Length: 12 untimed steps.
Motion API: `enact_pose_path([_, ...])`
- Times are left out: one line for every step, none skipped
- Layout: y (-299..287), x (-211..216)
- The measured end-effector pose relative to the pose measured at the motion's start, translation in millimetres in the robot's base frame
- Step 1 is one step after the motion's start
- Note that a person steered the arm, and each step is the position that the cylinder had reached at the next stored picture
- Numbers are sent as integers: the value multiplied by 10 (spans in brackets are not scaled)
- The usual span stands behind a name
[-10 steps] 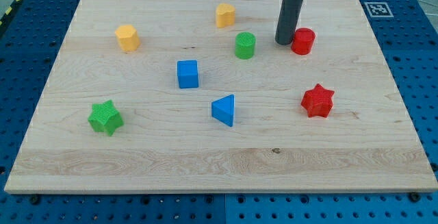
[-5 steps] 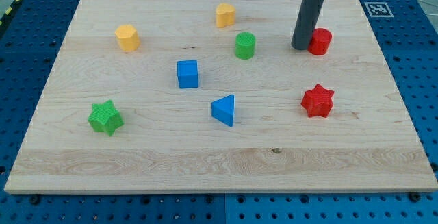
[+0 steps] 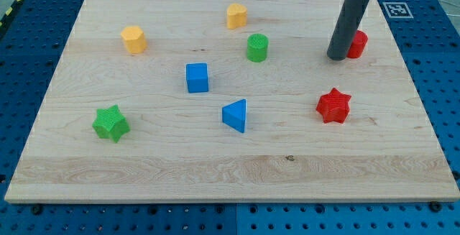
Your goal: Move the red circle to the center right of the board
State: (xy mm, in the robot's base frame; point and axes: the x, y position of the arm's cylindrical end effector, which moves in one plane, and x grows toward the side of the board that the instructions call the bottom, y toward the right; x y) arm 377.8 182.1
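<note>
The red circle (image 3: 357, 44) stands on the wooden board (image 3: 144, 156) at the view's upper right, partly hidden behind my rod. My tip (image 3: 336, 57) rests on the board, touching the circle's left side. A red star (image 3: 333, 106) lies below them, toward the view's right.
A green circle (image 3: 257, 48) stands left of my tip. A yellow block (image 3: 236, 15) and a yellow hexagon (image 3: 133, 39) sit toward the view's top. A blue cube (image 3: 197, 77), a blue triangle (image 3: 236, 115) and a green star (image 3: 110, 123) lie left and lower. A marker tag (image 3: 396, 9) sits at the board's top right corner.
My tip has slid to the view's right and slightly down, pushing the red circle rightward with it. The other blocks have not moved.
</note>
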Motion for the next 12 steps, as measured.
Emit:
enact_pose_path([120, 0])
enact_pose_path([208, 0])
enact_pose_path([218, 0])
enact_pose_path([155, 22])
enact_pose_path([30, 21])
enact_pose_path([26, 15])
enact_pose_path([26, 11])
enact_pose_path([26, -44])
enact_pose_path([26, -95])
enact_pose_path([26, -155])
enact_pose_path([31, -188])
enact_pose_path([137, -198])
